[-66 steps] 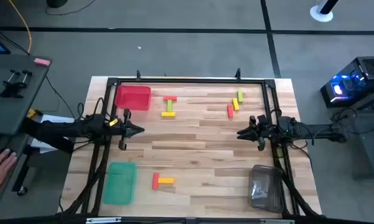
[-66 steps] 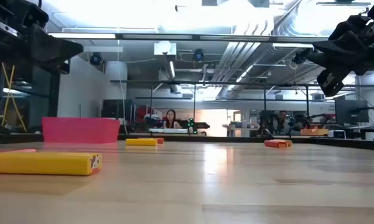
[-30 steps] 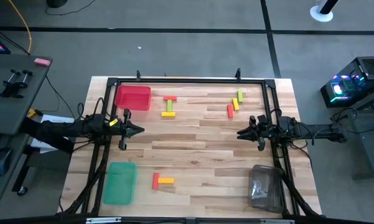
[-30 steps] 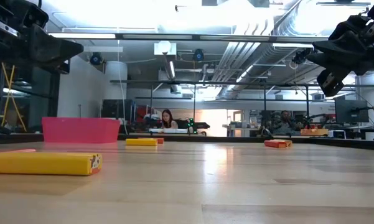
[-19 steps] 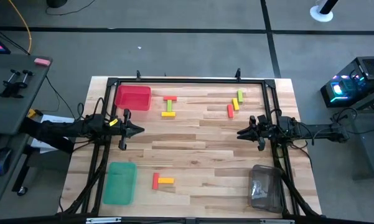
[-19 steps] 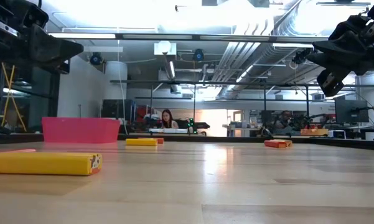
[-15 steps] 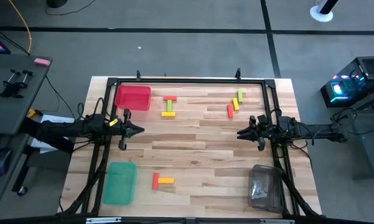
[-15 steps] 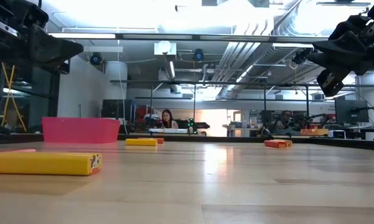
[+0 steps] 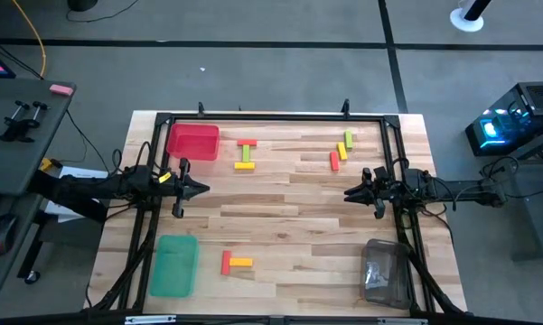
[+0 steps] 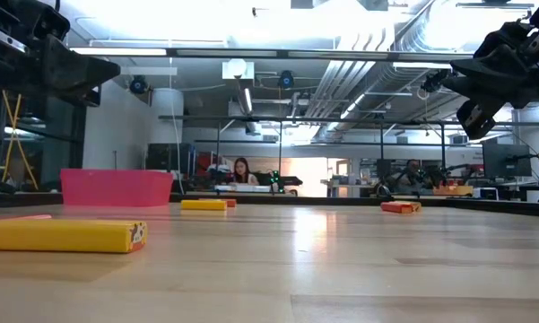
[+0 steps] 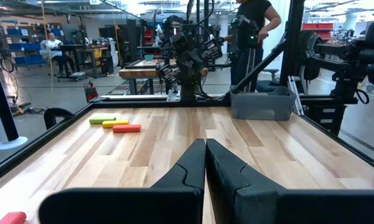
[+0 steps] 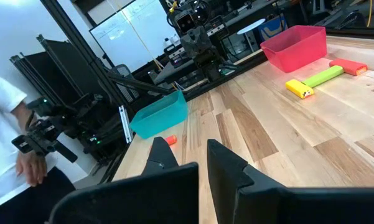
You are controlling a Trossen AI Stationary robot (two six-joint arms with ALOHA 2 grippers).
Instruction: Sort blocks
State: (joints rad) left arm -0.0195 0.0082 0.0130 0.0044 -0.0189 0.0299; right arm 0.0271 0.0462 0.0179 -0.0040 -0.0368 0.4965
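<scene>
Left gripper (image 9: pixel 201 189), jaws together, and right gripper (image 9: pixel 348 192), jaws together, hover empty at mid-table. The blocks (image 9: pixel 246 154) lie scattered at 11, 1 and 7 o'clock, well apart from both.

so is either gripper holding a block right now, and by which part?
Nothing held. The left gripper is shut and empty, the right gripper is shut and empty; both hover over bare table, blocks untouched.

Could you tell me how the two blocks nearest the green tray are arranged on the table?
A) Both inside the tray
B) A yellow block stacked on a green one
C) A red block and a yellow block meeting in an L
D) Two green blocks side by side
C: just beside the green tray, a red block stands crosswise at the end of a yellow block, both flat on the table.
</scene>
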